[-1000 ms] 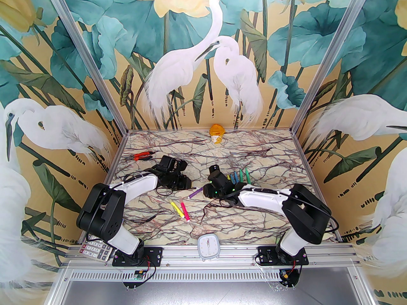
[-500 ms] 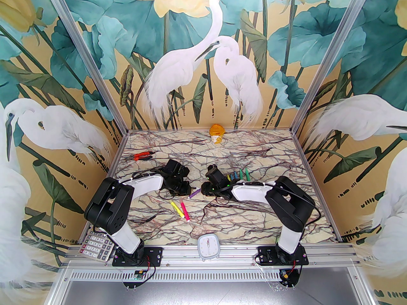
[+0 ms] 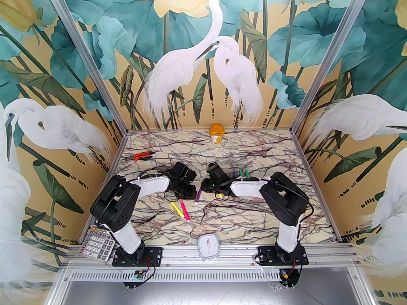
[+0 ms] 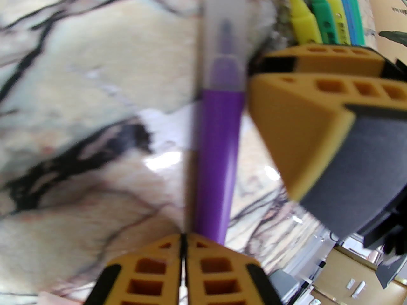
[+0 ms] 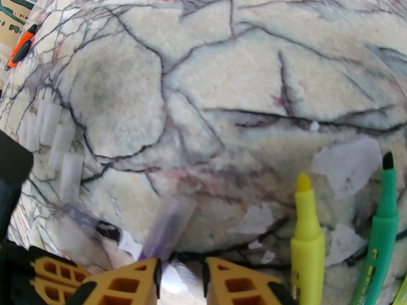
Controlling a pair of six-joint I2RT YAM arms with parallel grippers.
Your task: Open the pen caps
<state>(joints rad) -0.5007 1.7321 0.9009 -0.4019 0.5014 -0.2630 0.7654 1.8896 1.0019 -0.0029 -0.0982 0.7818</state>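
Bystander objects on a marble-veined table (image 3: 254, 214), walled by a mural (image 3: 190, 43) of white herons and lotus leaves.
Orange-handled pliers (image 3: 142, 155) lie near the far left corner. A small container with an orange lid (image 3: 217, 133) stands mid far edge. A white rounded-square dial (image 3: 208, 246) rests at the near edge, centre. A calculator (image 3: 97, 246) lies at the near left corner.

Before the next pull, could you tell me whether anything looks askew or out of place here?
Yes: the left hand is shut beside the purple pen, cap still on, and the right hand looks off target. The cap lies beside one finger rather than in the gap, so closing may miss it.
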